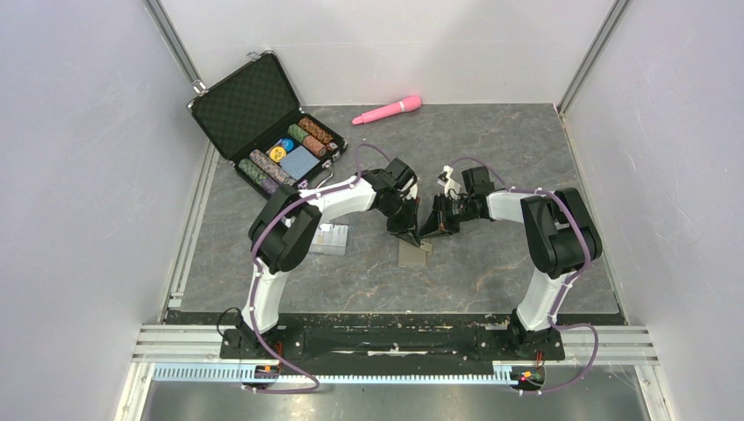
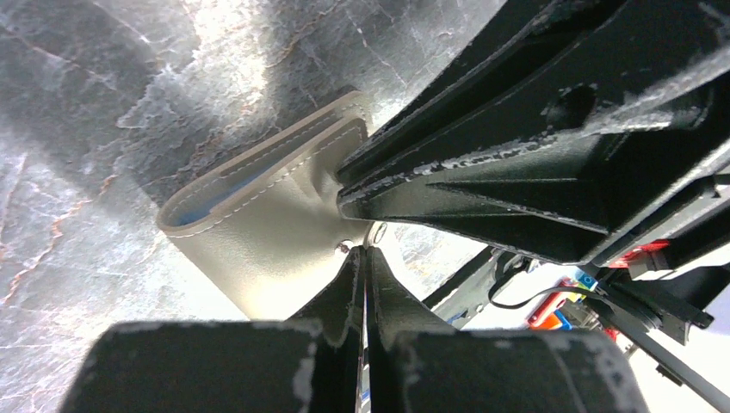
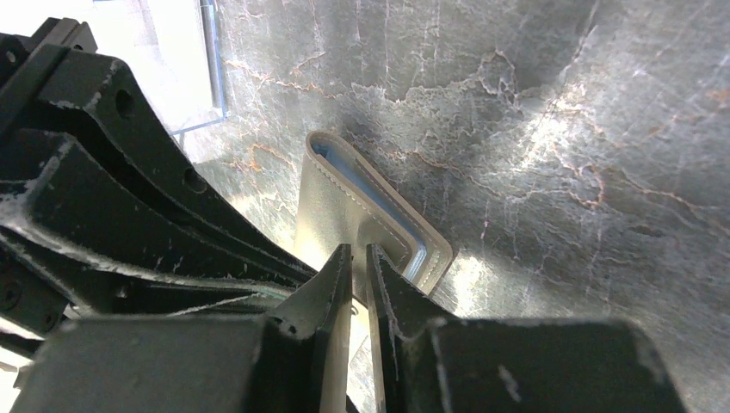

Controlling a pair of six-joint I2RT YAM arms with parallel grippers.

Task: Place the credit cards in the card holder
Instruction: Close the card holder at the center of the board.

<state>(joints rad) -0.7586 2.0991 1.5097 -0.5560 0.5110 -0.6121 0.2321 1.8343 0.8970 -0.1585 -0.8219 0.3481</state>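
The khaki card holder (image 1: 415, 254) lies folded on the dark table, its blue lining showing at the edge (image 3: 331, 198) (image 2: 250, 232). My right gripper (image 1: 432, 226) (image 3: 360, 251) is shut on its snap tab. My left gripper (image 1: 406, 230) (image 2: 366, 251) is shut, with no credit card in it. Its tips touch the holder beside the snap. Pale credit cards (image 1: 330, 238) lie flat left of the holder, by the left arm's elbow. They also show overexposed in the right wrist view (image 3: 185, 69).
An open black case (image 1: 254, 105) with poker chips and a blue deck stands at the back left. A pink cylinder (image 1: 387, 110) lies at the back centre. White walls close in both sides.
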